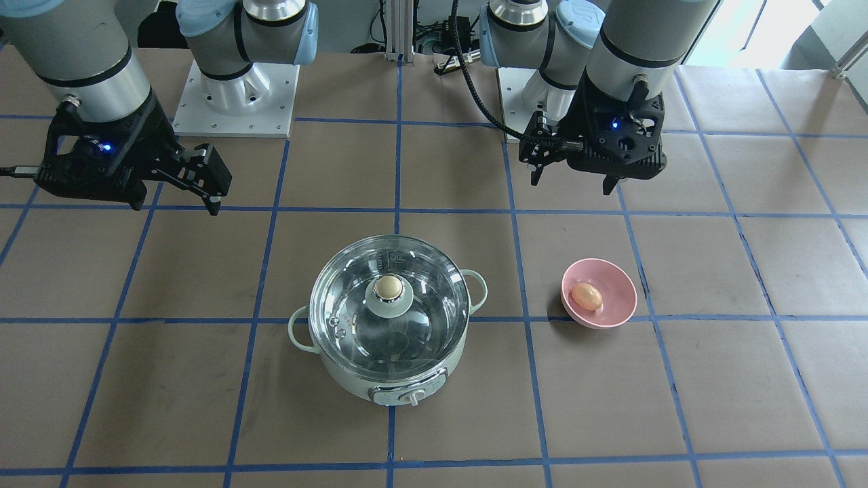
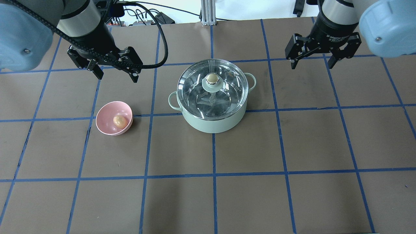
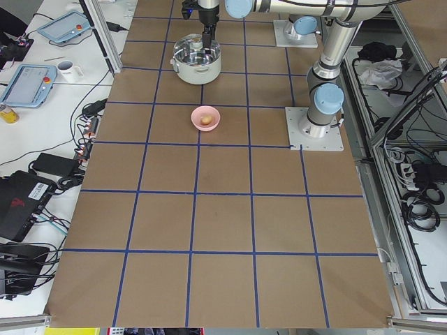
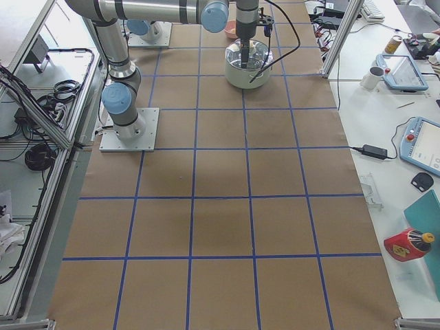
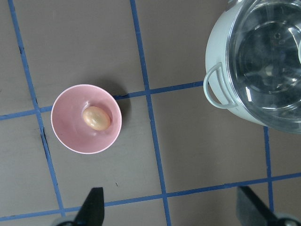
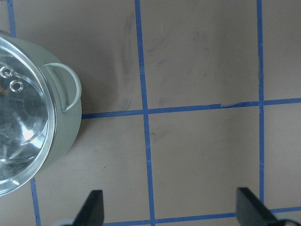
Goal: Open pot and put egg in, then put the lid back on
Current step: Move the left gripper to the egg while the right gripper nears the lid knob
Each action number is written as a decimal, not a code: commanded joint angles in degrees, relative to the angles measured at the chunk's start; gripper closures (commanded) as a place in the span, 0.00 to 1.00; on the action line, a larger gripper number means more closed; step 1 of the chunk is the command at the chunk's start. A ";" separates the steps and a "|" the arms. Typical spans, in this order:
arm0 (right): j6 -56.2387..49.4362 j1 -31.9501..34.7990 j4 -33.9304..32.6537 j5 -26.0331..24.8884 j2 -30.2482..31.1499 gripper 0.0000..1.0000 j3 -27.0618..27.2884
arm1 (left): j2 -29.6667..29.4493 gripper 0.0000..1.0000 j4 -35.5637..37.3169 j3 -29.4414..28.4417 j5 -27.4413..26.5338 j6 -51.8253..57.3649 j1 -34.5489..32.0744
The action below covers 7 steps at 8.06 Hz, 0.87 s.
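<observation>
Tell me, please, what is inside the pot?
Through the clear lid the pot shows only bare steel; the knob hides a small central patch. The egg lies in the pink bowl.

We see a robotics lab: a brown paper-covered table (image 3: 223,230) gridded with blue tape, grey-and-blue robot arms (image 3: 325,102) bolted to square metal base plates (image 3: 334,141), grey-blue handheld teach pendants (image 3: 24,82) on a white side bench (image 3: 38,136), coiled black cables (image 3: 419,209), and silver aluminium frame posts (image 2: 206,11).
</observation>
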State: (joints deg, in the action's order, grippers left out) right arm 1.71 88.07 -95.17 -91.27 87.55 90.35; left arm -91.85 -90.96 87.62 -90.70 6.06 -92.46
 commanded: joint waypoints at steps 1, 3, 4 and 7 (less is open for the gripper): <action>0.40 -0.09 -0.01 0.04 -0.01 0.00 0.00 | -0.09 0.00 0.00 0.00 0.00 0.09 0.17; 0.84 -0.09 0.16 0.04 -0.01 0.00 0.09 | -0.96 0.00 0.52 0.18 0.00 1.66 0.61; 0.32 0.00 -0.10 -0.30 -0.01 0.00 0.09 | -1.92 0.00 3.83 1.22 0.17 3.50 1.66; 2.67 3.75 -6.51 -0.48 -2.46 0.00 -2.36 | -7.98 0.00 14.46 4.11 0.79 13.24 8.06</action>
State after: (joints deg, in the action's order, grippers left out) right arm 2.41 88.84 -98.78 -91.71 86.45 89.68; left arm -96.20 -82.77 89.33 -90.09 14.05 -88.39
